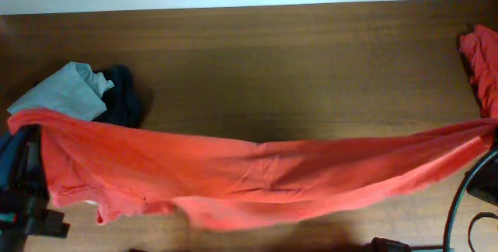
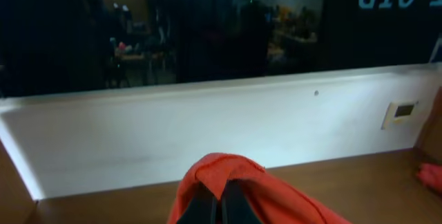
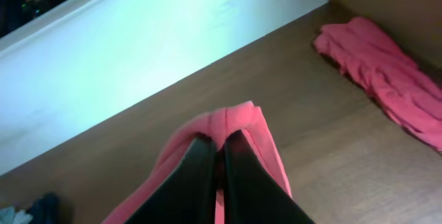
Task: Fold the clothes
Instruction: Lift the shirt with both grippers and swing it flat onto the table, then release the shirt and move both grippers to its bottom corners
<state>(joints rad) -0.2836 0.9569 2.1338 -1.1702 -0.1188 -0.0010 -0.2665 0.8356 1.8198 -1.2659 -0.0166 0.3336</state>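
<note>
Over the bench [image 1: 272, 65], left pincer [image 2: 221, 195] and right pincer [image 3: 221, 148] each clamp the shirt [image 1: 233, 178]; either grip slipping could crumple it.

Orange-red shirt [image 1: 233, 178], pale grey-blue garment [image 1: 66, 92], navy garment [image 1: 126, 100]

Orange-red shirt [image 1: 233, 178]: stretched lengthwise across the near side of the table [image 1: 272, 57], from the left edge to the right edge. It is lightly creased and sags towards the middle. Each end is bunched into a narrow fold and pinched. A short sleeve is seen hanging at the lower left. Whether the sagging middle touches the wood cannot be told from overhead.

Pale grey-blue garment [image 1: 66, 89]: crumpled at far left, touching the navy garment [image 1: 124, 100], which is bunched just to its right. The near edges of both are covered by the stretched shirt.

Second orange-red garment [image 1: 484, 61]: heaped in loose ridges at the right edge, well apart from the left pile.
</note>
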